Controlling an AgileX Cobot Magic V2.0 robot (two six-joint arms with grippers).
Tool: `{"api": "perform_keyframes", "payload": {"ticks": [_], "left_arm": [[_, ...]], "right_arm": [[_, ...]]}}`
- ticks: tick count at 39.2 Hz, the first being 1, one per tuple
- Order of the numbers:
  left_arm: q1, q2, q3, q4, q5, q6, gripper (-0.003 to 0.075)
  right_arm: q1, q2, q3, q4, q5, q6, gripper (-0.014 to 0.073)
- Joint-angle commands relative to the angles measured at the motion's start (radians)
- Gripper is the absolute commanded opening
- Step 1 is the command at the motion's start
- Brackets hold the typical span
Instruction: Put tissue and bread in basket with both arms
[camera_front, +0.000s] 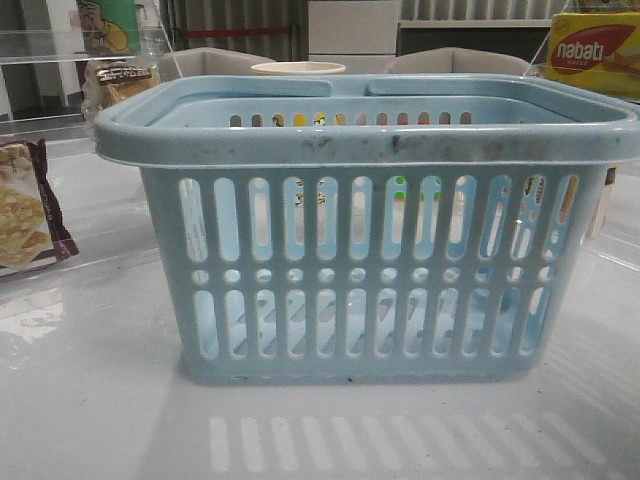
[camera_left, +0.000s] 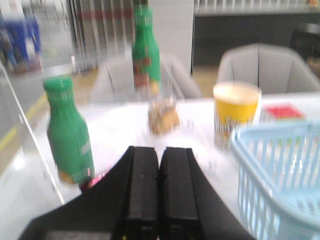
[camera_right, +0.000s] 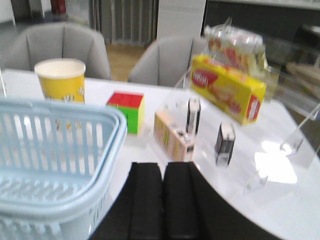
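Note:
The pale blue basket (camera_front: 370, 230) stands in the middle of the table and fills the front view. It also shows in the left wrist view (camera_left: 280, 165) and the right wrist view (camera_right: 60, 150). The bread (camera_front: 120, 82), a golden-brown pack with a dark label, sits far back left on a clear shelf; it shows blurred in the left wrist view (camera_left: 162, 116). I cannot pick out the tissue. My left gripper (camera_left: 160, 150) is shut and empty, left of the basket. My right gripper (camera_right: 162, 165) is shut and empty, right of the basket. Neither gripper shows in the front view.
Two green bottles (camera_left: 67, 135) (camera_left: 146, 50) stand on the left. A yellow cup (camera_right: 60, 80) is behind the basket. On the right are a colour cube (camera_right: 127, 110), a pale box (camera_right: 172, 136), two small dark upright items (camera_right: 225, 142) and the yellow nabati box (camera_right: 227, 90). A cracker packet (camera_front: 25, 210) lies left.

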Motion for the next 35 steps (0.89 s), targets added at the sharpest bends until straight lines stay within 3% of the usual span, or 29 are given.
{"api": "perform_keyframes", "payload": {"ticks": [1,9,17,18,22,24,29,35], "left_arm": [[0.000,0.064,-0.030,-0.007,0.020,-0.003,0.0090],[0.000,0.144,-0.018,-0.007,0.083,-0.003,0.0090],[0.000,0.217,-0.001,-0.007,0.083,-0.003,0.0104],[0.000,0.227,-0.001,-0.007,0.083,-0.003,0.0135],[0.000,0.256,-0.001,-0.007,0.071,-0.003,0.0424],[0.000,0.274,-0.001,-0.007,0.064,-0.003,0.0529],[-0.018,0.314,-0.001,-0.015,0.058,0.001,0.0540],[-0.213,0.326,-0.001,0.002,0.037,0.001,0.0540]], "right_arm": [[0.001,0.085,-0.030,-0.012,0.036,-0.011,0.0029],[0.001,0.215,-0.029,-0.012,0.149,-0.011,0.0029],[0.001,0.327,-0.029,-0.012,0.158,-0.011,0.0054],[0.001,0.339,-0.029,-0.012,0.156,-0.011,0.0092],[0.001,0.385,-0.029,-0.012,0.149,-0.011,0.0380],[0.001,0.403,-0.029,-0.012,0.132,-0.011,0.0470],[-0.006,0.478,-0.029,-0.012,0.028,0.006,0.0479],[-0.154,0.671,-0.137,-0.012,-0.053,0.055,0.0479]]}}
